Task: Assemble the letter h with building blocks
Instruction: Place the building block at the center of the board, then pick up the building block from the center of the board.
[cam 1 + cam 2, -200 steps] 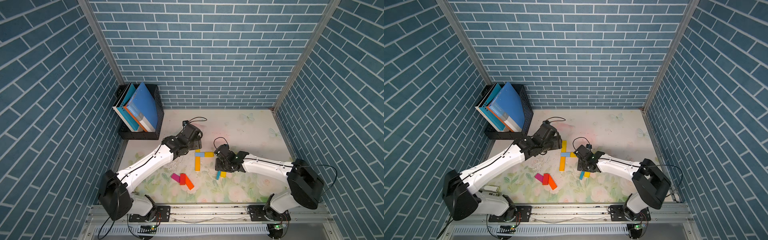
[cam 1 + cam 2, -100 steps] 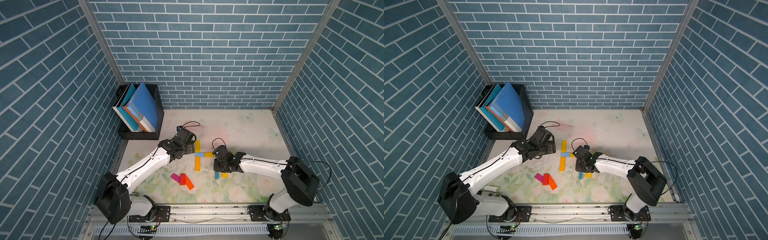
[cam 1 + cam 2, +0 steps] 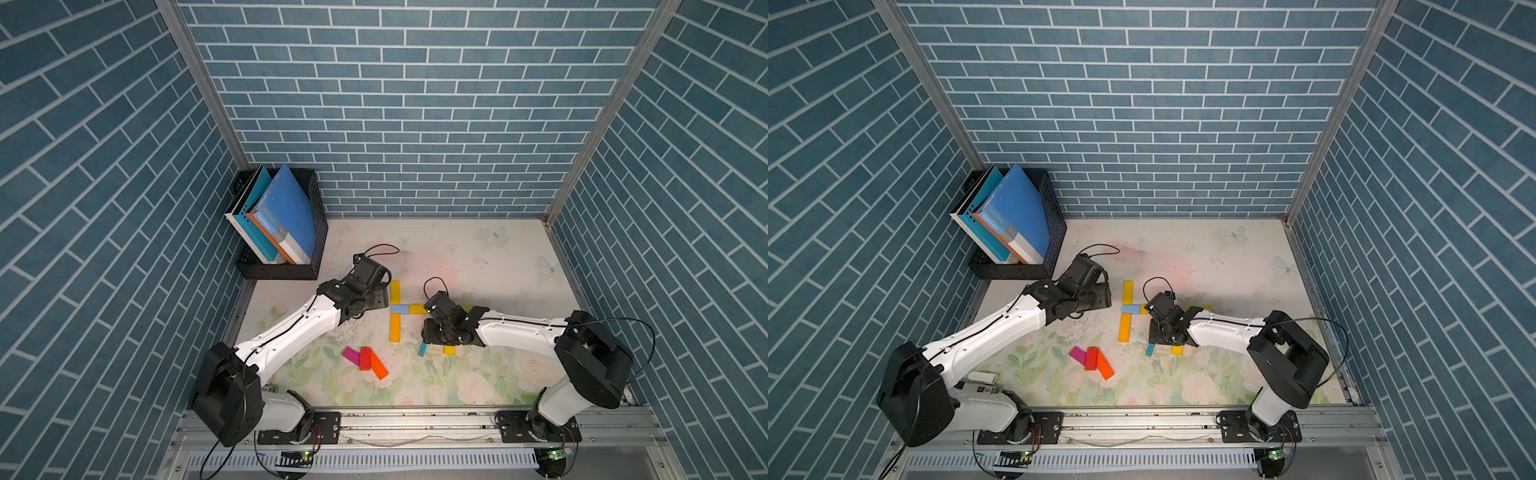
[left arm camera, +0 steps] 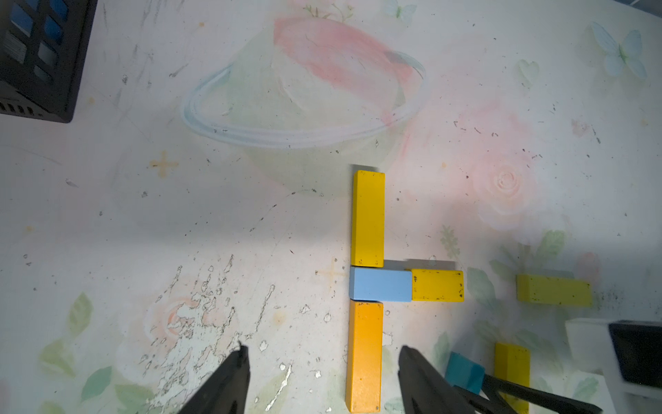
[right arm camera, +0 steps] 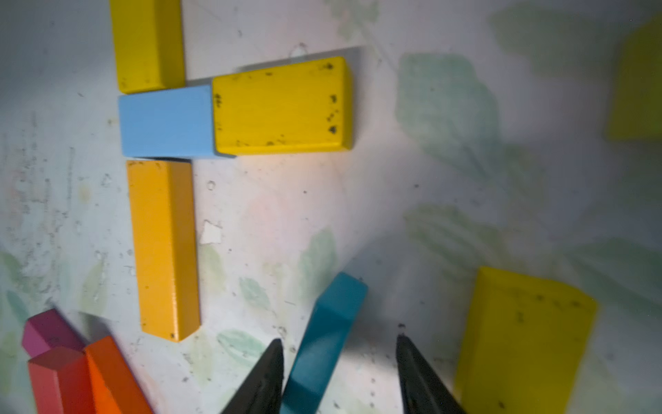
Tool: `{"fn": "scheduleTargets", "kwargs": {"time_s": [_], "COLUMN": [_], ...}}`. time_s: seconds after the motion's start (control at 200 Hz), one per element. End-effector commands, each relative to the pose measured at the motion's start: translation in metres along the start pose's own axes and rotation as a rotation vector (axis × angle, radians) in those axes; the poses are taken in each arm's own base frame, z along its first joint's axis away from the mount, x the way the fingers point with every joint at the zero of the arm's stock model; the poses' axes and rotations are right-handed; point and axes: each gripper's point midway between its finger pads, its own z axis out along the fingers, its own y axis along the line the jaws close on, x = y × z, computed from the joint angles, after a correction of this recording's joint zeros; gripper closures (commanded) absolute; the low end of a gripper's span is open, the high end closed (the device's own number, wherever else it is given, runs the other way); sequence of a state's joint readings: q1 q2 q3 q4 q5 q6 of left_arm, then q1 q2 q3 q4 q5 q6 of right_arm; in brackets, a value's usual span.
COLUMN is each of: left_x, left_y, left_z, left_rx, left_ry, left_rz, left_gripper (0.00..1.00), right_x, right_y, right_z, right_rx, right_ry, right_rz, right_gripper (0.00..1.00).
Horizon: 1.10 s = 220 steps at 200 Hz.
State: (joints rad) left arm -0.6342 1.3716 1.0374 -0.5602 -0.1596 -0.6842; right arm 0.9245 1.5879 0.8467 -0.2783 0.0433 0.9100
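I read the left claw (image 4: 322, 349) as open and empty, above the mat (image 4: 215, 215). The stem lies flat: yellow block (image 4: 368, 218), blue block (image 4: 379, 285) and amber block (image 4: 363, 355) end to end. A second yellow (image 4: 437, 285) butts the blue's side. The right claw (image 5: 338, 338) is open astride the teal block (image 5: 322, 351), which sits close against one finger, unclamped. A loose yellow (image 5: 523, 340) lies just beside it. The magenta block (image 3: 351, 356), red block (image 3: 365, 359) and orange block (image 3: 379, 368) touch, well apart from the stem.

Joined blocks (image 3: 398, 308) on table (image 3: 478, 253), three-block cluster (image 3: 365, 358) in front, rack (image 3: 286, 272) behind left.
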Motion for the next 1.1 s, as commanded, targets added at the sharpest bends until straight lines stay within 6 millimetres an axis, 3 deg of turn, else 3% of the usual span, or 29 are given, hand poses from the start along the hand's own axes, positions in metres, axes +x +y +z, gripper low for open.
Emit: {"fn": "scheduleTargets", "kwargs": {"time_s": [0.0, 0.165, 0.315, 0.56, 0.665, 0.78, 0.85, 0.98, 1.095], "left_x": [-0.003, -0.002, 0.002, 0.002, 0.004, 0.006, 0.006, 0.009, 0.01], "left_y": [0.002, 0.002, 0.005, 0.009, 0.01, 0.012, 0.013, 0.015, 0.013], "left_z": [0.0, 0.003, 0.006, 0.008, 0.011, 0.012, 0.013, 0.015, 0.017], "left_rx": [-0.002, -0.009, -0.018, -0.026, -0.028, -0.034, -0.033, -0.036, -0.03], "left_ry": [-0.011, -0.004, 0.003, 0.006, 0.015, 0.018, 0.019, 0.025, 0.031], "left_rz": [-0.006, -0.004, -0.001, 0.002, 0.003, 0.002, 0.001, 0.0, -0.003], "left_gripper": [0.28, 0.28, 0.28, 0.28, 0.28, 0.28, 0.28, 0.28, 0.28], "right_x": [-0.006, -0.006, -0.002, 0.009, 0.007, 0.004, -0.001, -0.005, -0.001], "right_y": [-0.02, -0.019, 0.0, 0.015, 0.02, 0.021, 0.026, 0.044, 0.033], "right_z": [-0.02, -0.024, -0.022, -0.006, -0.001, 0.0, -0.002, -0.008, -0.001], "right_rx": [0.101, 0.115, 0.043, 0.01, 0.007, 0.028, 0.014, -0.109, -0.175], "right_ry": [-0.034, -0.024, -0.014, 0.035, 0.041, 0.044, 0.031, 0.002, 0.026], "right_rz": [-0.034, -0.046, -0.035, 0.028, 0.021, -0.01, -0.036, -0.101, -0.077], "right_gripper": [0.44, 0.46, 0.44, 0.43, 0.53, 0.83, 0.95, 1.0, 1.0]}}
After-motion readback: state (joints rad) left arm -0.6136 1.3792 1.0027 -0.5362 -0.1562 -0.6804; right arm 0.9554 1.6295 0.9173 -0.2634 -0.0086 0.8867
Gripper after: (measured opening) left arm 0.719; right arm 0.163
